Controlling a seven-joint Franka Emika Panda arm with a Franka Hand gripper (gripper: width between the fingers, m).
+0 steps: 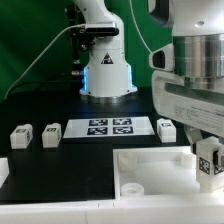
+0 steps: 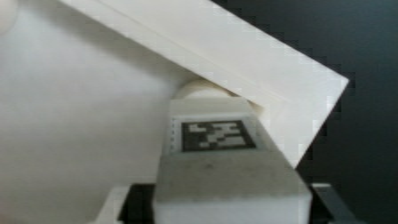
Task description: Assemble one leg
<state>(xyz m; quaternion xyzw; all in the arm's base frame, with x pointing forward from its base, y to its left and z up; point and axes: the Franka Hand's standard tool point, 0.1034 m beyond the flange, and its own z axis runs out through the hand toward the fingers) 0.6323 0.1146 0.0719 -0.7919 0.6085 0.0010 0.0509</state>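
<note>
My gripper (image 1: 207,160) is shut on a leg (image 1: 208,166), a small white block with a black-and-white tag on its face, at the exterior view's right. It holds the leg over the right part of the large white tray-like square piece (image 1: 150,172). In the wrist view the leg (image 2: 217,150) sits between the dark fingers (image 2: 153,205) of my gripper (image 2: 231,212). Its round tip is right at an inner corner of the square piece (image 2: 107,110), under the raised rim. I cannot tell if tip and piece touch.
Two loose legs (image 1: 20,138) (image 1: 50,134) lie at the exterior view's left and a third (image 1: 166,127) right of the marker board (image 1: 108,127). The robot base (image 1: 106,70) stands behind the board. Black table shows beyond the rim (image 2: 338,40).
</note>
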